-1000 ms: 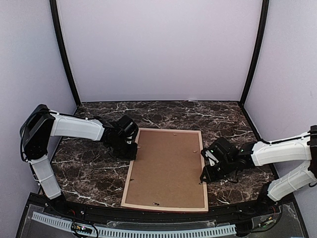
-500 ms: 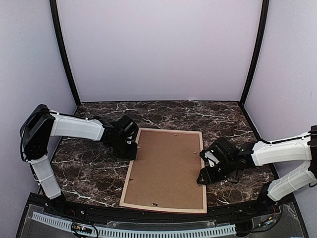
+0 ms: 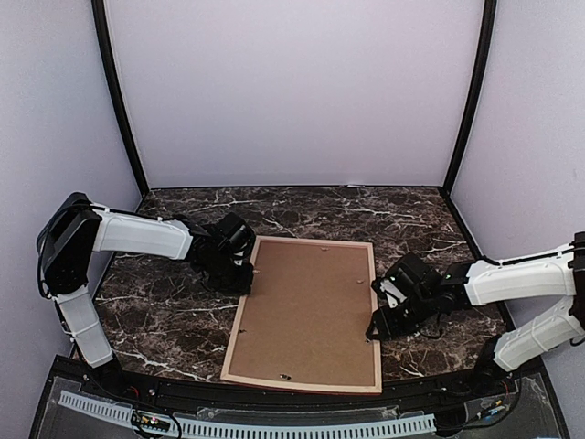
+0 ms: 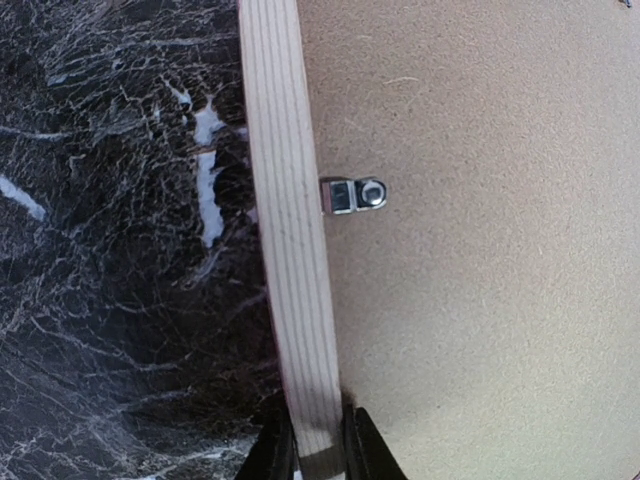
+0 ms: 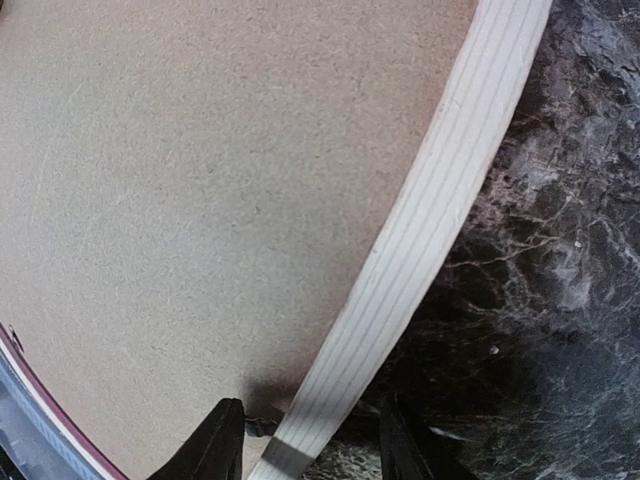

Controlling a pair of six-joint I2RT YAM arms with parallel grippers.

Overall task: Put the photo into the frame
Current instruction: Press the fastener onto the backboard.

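Observation:
The frame (image 3: 235, 334) lies face down on the marble table, its pale rails around a brown backing board (image 3: 306, 306). The photo is not in view. My left gripper (image 3: 245, 282) is at the left rail near its far end. In the left wrist view the gripper (image 4: 318, 455) is shut on that rail (image 4: 285, 220), one finger on each side. My right gripper (image 3: 373, 327) is at the right rail. In the right wrist view the gripper (image 5: 310, 445) is open, its fingers astride the rail (image 5: 420, 250) with a gap on each side.
A small metal clip (image 4: 355, 194) on the left rail lies over the board (image 4: 480, 250). More clips dot the board's edges in the top view. Dark marble table (image 3: 164, 315) surrounds the frame; pale walls enclose the back and sides.
The frame's near end has slid slightly to the left. The right gripper has shifted a little along the right rail. The left gripper has kept its place.

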